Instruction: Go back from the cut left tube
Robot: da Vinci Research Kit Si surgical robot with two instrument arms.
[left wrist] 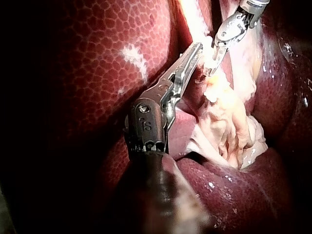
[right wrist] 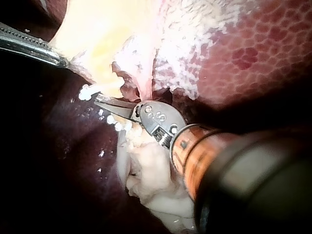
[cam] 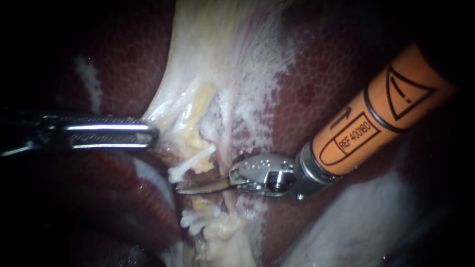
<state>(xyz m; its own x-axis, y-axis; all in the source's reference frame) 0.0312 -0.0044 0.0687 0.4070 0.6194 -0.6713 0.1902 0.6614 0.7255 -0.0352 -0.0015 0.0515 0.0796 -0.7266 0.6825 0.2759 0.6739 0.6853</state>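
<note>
My right instrument (cam: 188,187), blades closed on nothing, lies between the cut tube's (cam: 190,166) two stumps, so retreat runs up-right along its shaft.

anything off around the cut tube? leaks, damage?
Nothing stands out. The cut tube's upper clipped end and lower clipped end sit apart; the right instrument lies in the gap, blades shut. Left instrument holds pale tissue. No pooled fluid shows.

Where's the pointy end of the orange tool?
In the endoscope view it is low in the middle: the right instrument, jaws shut, lies between the upper tube stump and the lower tube stump.
</note>
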